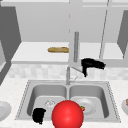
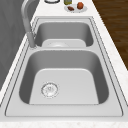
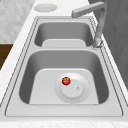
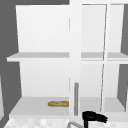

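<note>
My right hand [image 1: 92,64] hovers above the faucet [image 1: 67,75], just right of the lower edge of a cabinet door [image 1: 74,30] that stands open edge-on; its fingers stretch rightward and its thumb points down, holding nothing. In the upper view the right hand [image 4: 93,116] floats to the right of the door handle's lower end. A bread loaf [image 1: 58,49] lies on the cabinet's lower shelf [image 1: 32,53]. Low at the sink's front left floats my left hand [image 1: 38,115], fingers relaxed and empty. A big red ball [image 1: 67,114] sits right beside it.
A small tomato [image 3: 66,80] lies on a plate [image 3: 75,92] in the right basin. The left basin has a bare drain [image 2: 50,89]. Plates rest on the counter at both ends [image 1: 3,110] [image 1: 125,105]; the right plate [image 2: 75,7] carries food.
</note>
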Motion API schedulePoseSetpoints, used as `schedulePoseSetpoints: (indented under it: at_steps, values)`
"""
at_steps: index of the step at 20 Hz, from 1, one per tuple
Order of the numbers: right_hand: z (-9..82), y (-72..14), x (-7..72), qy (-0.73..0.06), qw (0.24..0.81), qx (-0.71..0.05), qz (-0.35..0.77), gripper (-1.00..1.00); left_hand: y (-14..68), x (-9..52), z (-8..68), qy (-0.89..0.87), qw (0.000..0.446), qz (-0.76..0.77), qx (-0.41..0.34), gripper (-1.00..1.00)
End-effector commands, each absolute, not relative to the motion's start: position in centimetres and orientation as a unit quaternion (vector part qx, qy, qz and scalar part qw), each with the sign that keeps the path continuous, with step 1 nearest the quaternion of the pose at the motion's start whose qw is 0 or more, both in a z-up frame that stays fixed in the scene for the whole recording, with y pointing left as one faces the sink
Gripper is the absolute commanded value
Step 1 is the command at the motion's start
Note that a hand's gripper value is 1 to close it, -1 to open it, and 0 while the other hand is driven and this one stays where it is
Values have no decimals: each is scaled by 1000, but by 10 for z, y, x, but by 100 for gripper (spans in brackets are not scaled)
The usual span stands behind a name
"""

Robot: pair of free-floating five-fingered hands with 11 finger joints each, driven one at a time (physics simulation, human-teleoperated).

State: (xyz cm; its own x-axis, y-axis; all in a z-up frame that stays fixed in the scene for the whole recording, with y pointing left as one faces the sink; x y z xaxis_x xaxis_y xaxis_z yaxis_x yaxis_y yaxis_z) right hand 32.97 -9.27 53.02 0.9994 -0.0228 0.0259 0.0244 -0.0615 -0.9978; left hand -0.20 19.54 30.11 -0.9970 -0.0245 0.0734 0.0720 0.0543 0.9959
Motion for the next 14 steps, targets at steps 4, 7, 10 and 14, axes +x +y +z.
schedulePoseSetpoints:
  at_steps: [4,7,10,14]
  values:
    - [495,-124,318,-24,691,-722,6,-100,195,-2,301,-725,35,-687,-16,0]
    - [478,-138,316,-23,689,-725,6,-100,195,-2,301,-725,35,-687,-16,0]
    - [454,-148,316,-29,686,-727,15,-100,195,-2,301,-725,35,-687,-16,0]
    - [426,-157,315,-48,683,-728,38,-100,195,-2,301,-725,35,-687,-16,0]
